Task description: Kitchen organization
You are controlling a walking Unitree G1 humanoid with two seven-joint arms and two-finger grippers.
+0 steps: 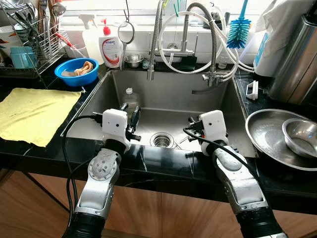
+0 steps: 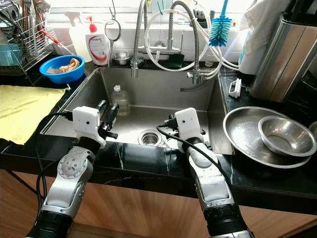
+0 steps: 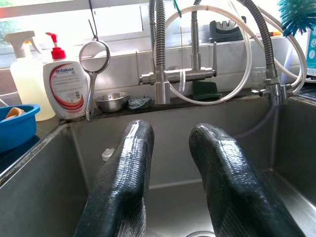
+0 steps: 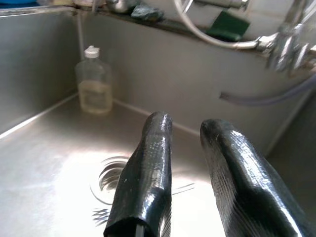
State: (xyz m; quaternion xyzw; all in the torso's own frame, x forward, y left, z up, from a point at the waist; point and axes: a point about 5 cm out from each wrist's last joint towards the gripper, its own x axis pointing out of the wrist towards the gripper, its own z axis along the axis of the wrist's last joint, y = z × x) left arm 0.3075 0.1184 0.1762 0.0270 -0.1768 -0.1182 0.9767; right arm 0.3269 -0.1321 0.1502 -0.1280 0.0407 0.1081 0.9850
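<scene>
Both arms reach over the front rim of the steel sink. My left gripper hovers over the left part of the basin, open, with nothing between its fingers. My right gripper is open over the basin, just right of the drain, and is also empty. A small clear plastic bottle with a white cap stands in the far left corner of the sink, ahead of the left gripper. On the counter to the right, a large steel bowl holds a smaller steel bowl.
A yellow cloth lies on the left counter, behind it a blue bowl and a dish rack. The back ledge carries a soap bottle, a hanging strainer, a small steel bowl, the faucet hoses and a blue brush.
</scene>
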